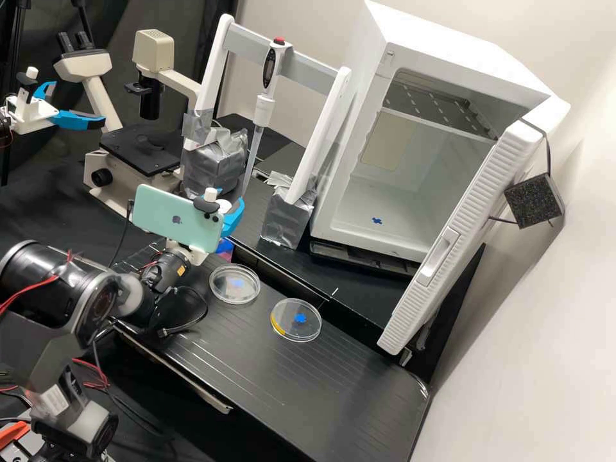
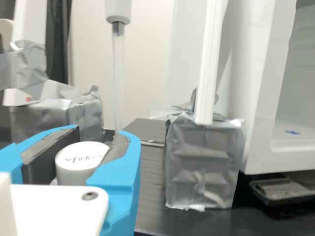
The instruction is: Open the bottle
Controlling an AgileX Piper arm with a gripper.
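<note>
Bottle cap (image 2: 78,164): white, round, flat-topped | dark marks, likely handwriting | tool (image 1: 225,206): pinching the cap

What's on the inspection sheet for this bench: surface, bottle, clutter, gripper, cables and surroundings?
Surface: black bench, with pale lines on the near part.
Job's things: white cap upright, handwriting on top; whether it is loosened, I cannot tell.
Clutter: two clear round dishes, one with a yellow edge; a pipette hanging upright on a white frame, whose feet are wrapped in silver tape.
Gripper: gripper closed around the cap, a pad at each side.
Cables: red wires and a black cable near the arm.
Surroundings: microscope behind; white cabinet with its door open.
</note>
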